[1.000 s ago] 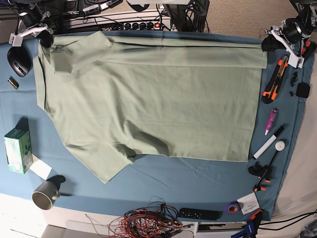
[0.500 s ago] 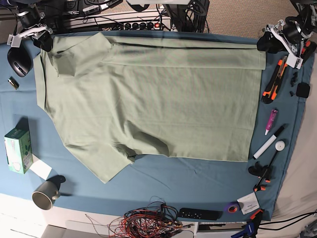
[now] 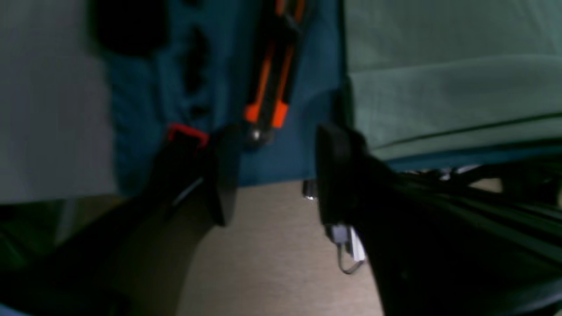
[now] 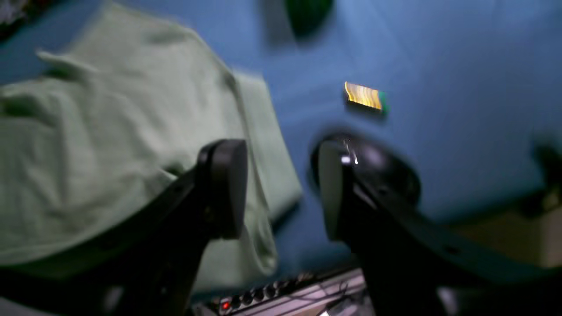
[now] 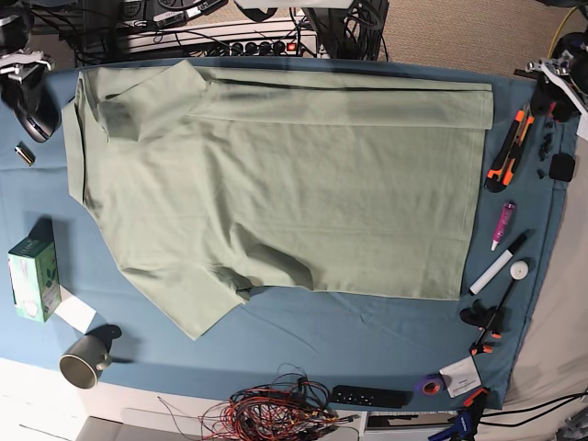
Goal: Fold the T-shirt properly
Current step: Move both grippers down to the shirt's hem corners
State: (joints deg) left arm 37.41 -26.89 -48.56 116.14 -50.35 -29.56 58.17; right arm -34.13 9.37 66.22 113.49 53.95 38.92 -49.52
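Observation:
The pale green T-shirt [image 5: 285, 184] lies spread on the teal table cloth [image 5: 367, 331], collar end to the left, with a strip along its far edge folded over. One sleeve sticks out at the near left. My left gripper [image 5: 554, 75] hangs open off the shirt's far right corner. In the left wrist view the left gripper [image 3: 276, 175] holds nothing, and the T-shirt [image 3: 439, 87] lies to its right. My right gripper [image 5: 16, 72] is open at the far left corner. In the right wrist view the right gripper [image 4: 276, 188] is empty beside the T-shirt [image 4: 109, 153].
An orange utility knife [image 5: 508, 147], a pink marker [image 5: 504, 223] and pens line the right edge. A black mouse [image 5: 37, 110], a green box [image 5: 34, 278] and a mug [image 5: 84, 358] sit at the left. Tangled wires [image 5: 276, 409] and a remote [image 5: 369, 397] lie in front.
Both grippers opened, let go of the shirt's far corners and pulled outward off the cloth. The folded strip stays lying along the far edge.

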